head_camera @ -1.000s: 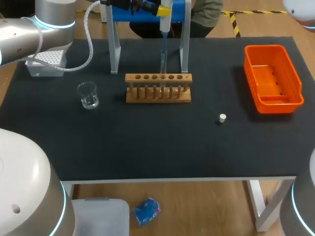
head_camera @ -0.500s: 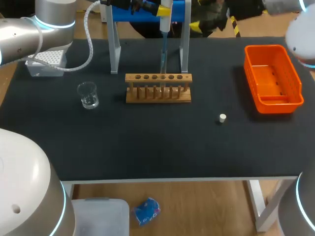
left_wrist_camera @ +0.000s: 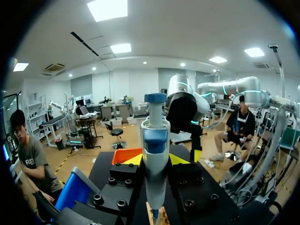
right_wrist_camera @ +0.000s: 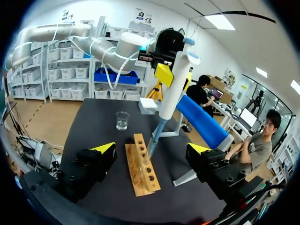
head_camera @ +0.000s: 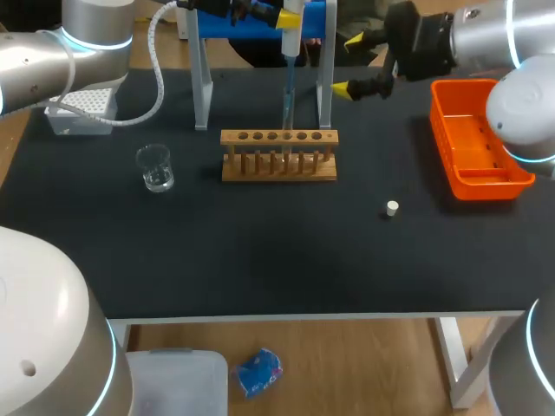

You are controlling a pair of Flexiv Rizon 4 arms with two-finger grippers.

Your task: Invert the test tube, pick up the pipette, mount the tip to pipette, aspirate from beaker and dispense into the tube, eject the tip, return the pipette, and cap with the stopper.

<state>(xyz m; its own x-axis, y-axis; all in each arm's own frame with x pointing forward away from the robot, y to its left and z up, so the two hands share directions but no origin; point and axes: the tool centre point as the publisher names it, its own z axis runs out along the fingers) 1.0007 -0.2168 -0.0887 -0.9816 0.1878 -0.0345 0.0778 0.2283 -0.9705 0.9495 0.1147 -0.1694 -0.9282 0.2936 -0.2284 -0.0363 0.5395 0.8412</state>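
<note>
1. Pinching the pipette (head_camera: 289, 65) from both sides with the left gripper (left_wrist_camera: 156, 160), at the back middle of the table (head_camera: 260, 260), between the two grey legs of the blue stand (head_camera: 217, 26).
2. Holding it upright, its thin lower end down at a hole of the wooden rack (head_camera: 278, 158). A clear tube stands in that hole.
3. Spreading the right gripper (head_camera: 349, 65) wide, with nothing between its yellow fingertips.
4. Hovering with it above the table just right of the stand, between the rack and the orange bin (head_camera: 479, 139).
5. Facing the pipette and the rack in the right wrist view, both ahead of the spread fingers.
6. Lying alone on the black table, in front of the rack and to its right: a small white stopper (head_camera: 392, 207).
7. Standing left of the rack: a glass beaker (head_camera: 156, 169) with a little clear liquid.
8. Sitting behind the beaker, near the back left corner: the white tip box (head_camera: 82, 111).
</note>
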